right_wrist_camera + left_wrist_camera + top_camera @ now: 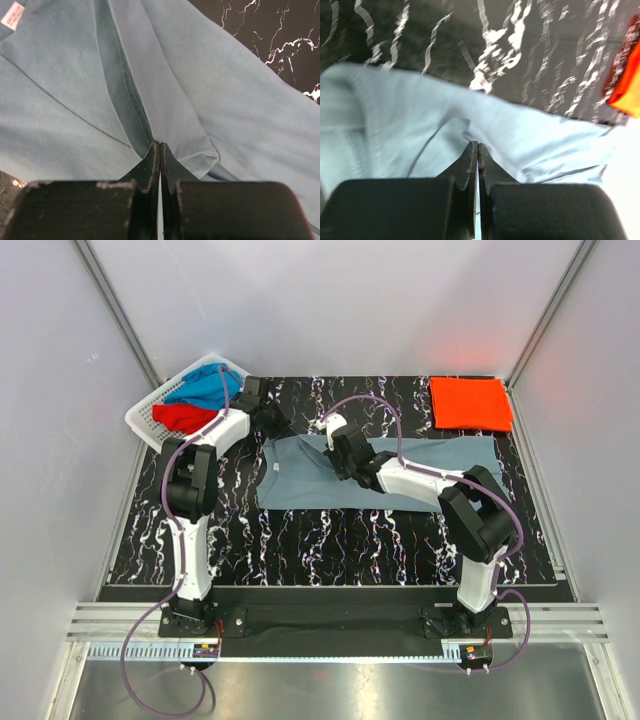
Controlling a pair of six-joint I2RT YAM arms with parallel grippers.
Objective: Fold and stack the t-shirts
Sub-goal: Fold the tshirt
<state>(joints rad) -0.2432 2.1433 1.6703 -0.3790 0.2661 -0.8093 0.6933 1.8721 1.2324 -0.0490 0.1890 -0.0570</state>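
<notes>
The left gripper (pixel 478 147) is closed tight, with an edge of the grey-blue shirt (pixel 300 485) pinched between its tips. The cloth rises in a soft ridge to both sides of it. The right gripper (pixel 159 147) is closed too, nipping a fold of the same shirt where a stitched hem runs down into its tips. A white label (pixel 12 15) shows on the cloth ahead and to its left.

The shirt lies spread on the black marbled counter (pixel 330 540), and most of it stretches between the two grippers and out to the right of the right one. A folded orange-red shirt (pixel 470 403) lies well apart from both, farther right at the far corner. To the left of the left gripper stands a white basket (pixel 145 420) holding a bright blue shirt (pixel 205 388) and a red shirt (pixel 183 417), both crumpled.
</notes>
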